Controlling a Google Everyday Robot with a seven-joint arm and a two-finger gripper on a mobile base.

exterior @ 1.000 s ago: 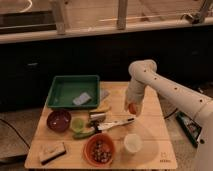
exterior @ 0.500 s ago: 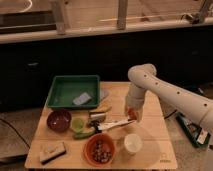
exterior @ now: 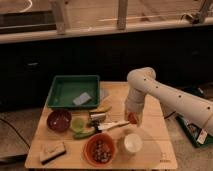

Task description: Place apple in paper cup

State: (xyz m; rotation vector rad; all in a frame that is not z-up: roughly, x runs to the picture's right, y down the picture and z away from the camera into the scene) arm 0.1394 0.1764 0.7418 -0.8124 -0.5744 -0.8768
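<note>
My gripper (exterior: 133, 118) hangs from the white arm that reaches in from the right, over the right middle of the wooden table (exterior: 155, 150). It is shut on the apple (exterior: 131, 119), a small red-orange fruit that shows between the fingers. The paper cup (exterior: 132, 143), white and round, stands upright near the table's front edge, just in front of and below the gripper in the picture. The apple is outside the cup, held above the table behind it.
An orange bowl (exterior: 99, 149) stands left of the cup. A white utensil (exterior: 113, 125), a green fruit (exterior: 83, 134), a small green cup (exterior: 78, 123), a maroon bowl (exterior: 59, 120), a banana (exterior: 103, 108) and a green tray (exterior: 73, 91) lie to the left. A sponge (exterior: 52, 151) is at the front left.
The gripper with the apple has moved toward the front of the table, closer to the paper cup. Nothing else has moved.
</note>
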